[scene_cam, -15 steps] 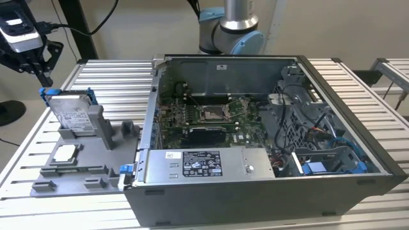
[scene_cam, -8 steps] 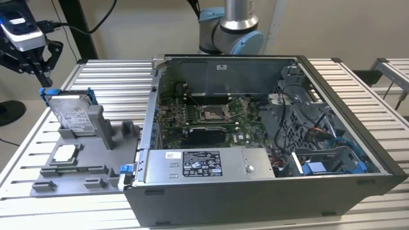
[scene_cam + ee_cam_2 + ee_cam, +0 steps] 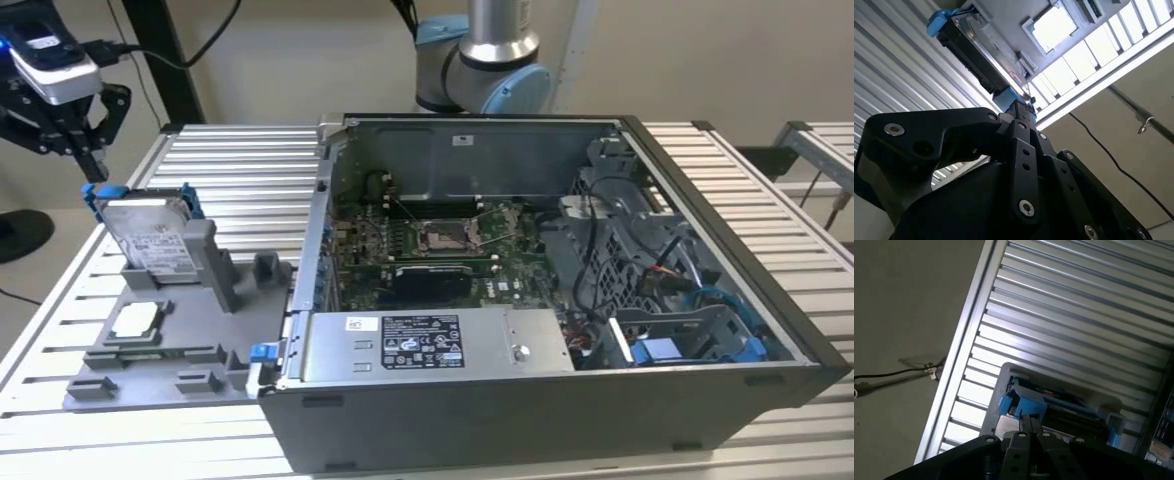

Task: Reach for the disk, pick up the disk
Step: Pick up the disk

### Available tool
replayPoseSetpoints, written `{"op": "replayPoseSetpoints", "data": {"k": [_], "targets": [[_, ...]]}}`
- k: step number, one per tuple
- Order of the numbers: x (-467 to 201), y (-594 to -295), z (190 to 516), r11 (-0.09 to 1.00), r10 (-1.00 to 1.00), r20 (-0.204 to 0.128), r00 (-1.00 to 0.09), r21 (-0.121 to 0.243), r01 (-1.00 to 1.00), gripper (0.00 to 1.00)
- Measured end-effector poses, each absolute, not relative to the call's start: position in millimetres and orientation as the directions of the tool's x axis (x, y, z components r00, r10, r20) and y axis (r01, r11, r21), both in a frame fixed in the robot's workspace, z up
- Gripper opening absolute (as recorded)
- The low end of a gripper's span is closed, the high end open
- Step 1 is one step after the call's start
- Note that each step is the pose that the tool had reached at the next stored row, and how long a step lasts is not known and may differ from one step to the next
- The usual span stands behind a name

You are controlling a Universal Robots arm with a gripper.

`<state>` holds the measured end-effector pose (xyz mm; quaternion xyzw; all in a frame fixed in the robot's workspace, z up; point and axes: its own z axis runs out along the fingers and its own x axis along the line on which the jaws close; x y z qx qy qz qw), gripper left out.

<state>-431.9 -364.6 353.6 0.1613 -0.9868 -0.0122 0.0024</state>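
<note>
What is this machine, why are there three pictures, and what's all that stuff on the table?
It is a robot arm, a machine that bends like your arm. At its end is a gripper, its hand. One picture comes from a camera off to the side; the two wrist views come from cameras riding on the arm, looking along the gripper. On the slatted table sits an open computer. At the exterior view's left, a grey holder carries a small square chip and the disk, a silver box with blue edges, standing up. The gripper is at the disk's top blue corner; the disk is not lifted yet.
</note>
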Motion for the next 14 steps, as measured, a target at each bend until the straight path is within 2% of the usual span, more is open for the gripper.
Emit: {"op": "replayPoseSetpoints", "data": {"k": [14], "targets": [[-432.0,-364.6,353.5,0.894,-0.448,0.003,-0.894,0.02,-0.448,0.0]]}}
